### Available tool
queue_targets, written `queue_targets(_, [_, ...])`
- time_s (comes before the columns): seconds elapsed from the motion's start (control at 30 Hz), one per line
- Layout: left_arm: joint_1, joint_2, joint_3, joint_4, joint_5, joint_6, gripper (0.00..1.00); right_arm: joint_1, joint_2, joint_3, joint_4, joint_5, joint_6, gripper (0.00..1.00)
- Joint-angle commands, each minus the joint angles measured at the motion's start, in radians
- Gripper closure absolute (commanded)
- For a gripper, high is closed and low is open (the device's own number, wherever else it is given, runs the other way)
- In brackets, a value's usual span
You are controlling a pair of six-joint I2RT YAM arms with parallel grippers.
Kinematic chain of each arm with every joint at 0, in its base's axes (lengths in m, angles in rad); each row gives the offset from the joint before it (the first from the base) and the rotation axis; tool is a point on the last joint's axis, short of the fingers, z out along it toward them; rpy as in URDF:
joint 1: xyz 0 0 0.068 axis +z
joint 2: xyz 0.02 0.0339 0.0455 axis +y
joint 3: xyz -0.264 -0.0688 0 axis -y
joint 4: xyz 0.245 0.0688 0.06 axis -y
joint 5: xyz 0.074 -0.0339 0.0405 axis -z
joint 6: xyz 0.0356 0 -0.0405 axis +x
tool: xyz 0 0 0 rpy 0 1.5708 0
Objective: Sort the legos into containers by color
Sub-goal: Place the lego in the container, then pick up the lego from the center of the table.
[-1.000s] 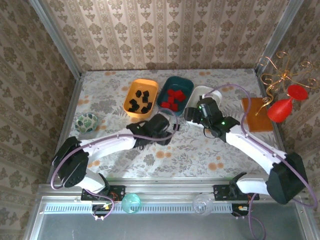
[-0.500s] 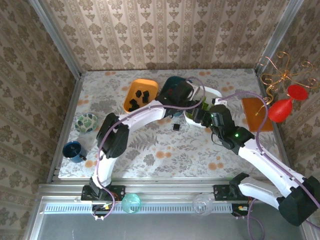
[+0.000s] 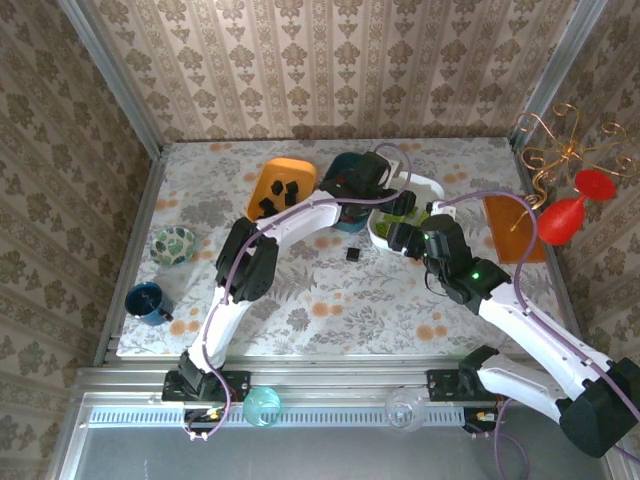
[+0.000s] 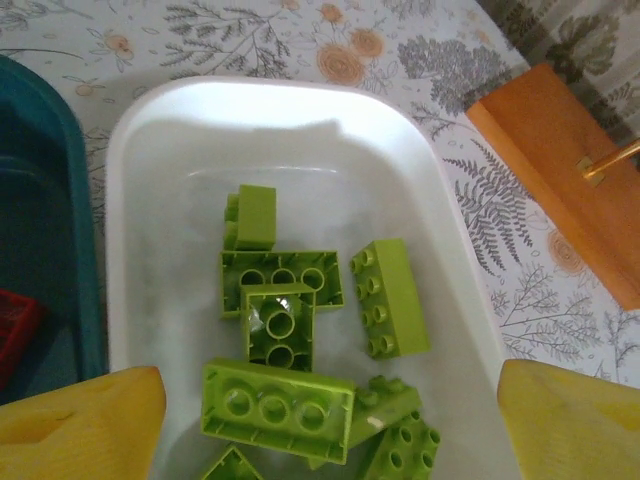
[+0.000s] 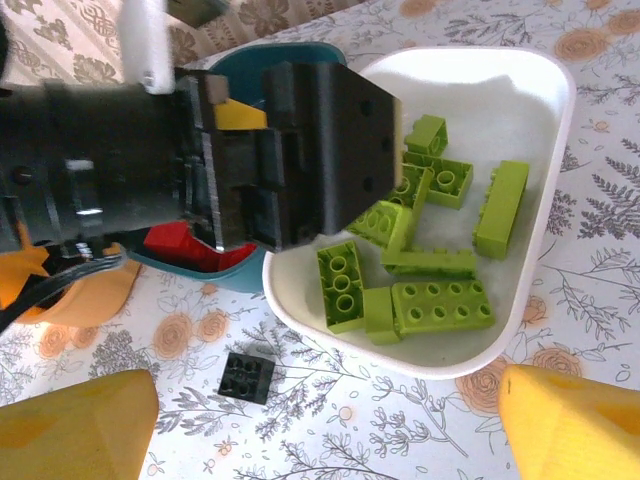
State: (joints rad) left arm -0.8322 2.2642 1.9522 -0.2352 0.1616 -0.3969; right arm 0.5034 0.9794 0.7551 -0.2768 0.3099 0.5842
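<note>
Reaching across the table in the top view, the left gripper [image 3: 390, 200] hangs over the white tub [image 3: 432, 186], and the right gripper [image 3: 398, 236] sits just on its near side. Three tubs stand in a far row: the orange tub [image 3: 262, 188] on the left, the teal tub [image 3: 350, 222] in the middle and the white one on the right. The orange tub holds black legos [image 3: 282, 192], at least four of them. One loose black lego [image 3: 352, 254] lies on the table near the tubs.

In the left wrist view, the left gripper [image 4: 325, 400] has its yellow fingers [image 4: 80, 425] spread wide with nothing gripped. About eight lime-green legos [image 4: 282, 282] lie below in the white tub [image 4: 300, 100]. One red lego [image 4: 15, 325] shows in the teal tub [image 4: 40, 200].

In the right wrist view, the right gripper [image 5: 320, 410] is also spread wide and holds nothing. The loose black lego [image 5: 246, 377] lies between its fingers [image 5: 575, 425], on the table. About eight lime-green legos [image 5: 440, 305] fill the white tub [image 5: 535, 90]. No lettering is legible.
</note>
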Motion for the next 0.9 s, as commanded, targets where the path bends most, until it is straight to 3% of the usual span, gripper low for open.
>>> queue_targets(0.0, [0.036, -0.149, -0.095, 0.072, 0.019, -0.043, 0.11, -0.002, 0.017, -0.014, 0.006, -0.009, 0.022, 0.11])
queue_targets(0.33, [0.087, -0.622, -0.706, 0.326, -0.053, -0.097, 0.04, 0.059, 0.224, 0.056, 0.046, -0.127, -0.014, 0.11])
queue_targets(0.67, [-0.085, -1.071, -1.189, 0.326, -0.372, -0.020, 0.00, 0.186, 0.547, 0.183, 0.083, -0.036, 0.037, 0.13])
queue_targets(0.87, [-0.109, -1.366, -1.443, 0.322, -0.471, -0.088, 0.00, 0.202, 0.730, 0.271, 0.084, -0.006, 0.069, 0.18])
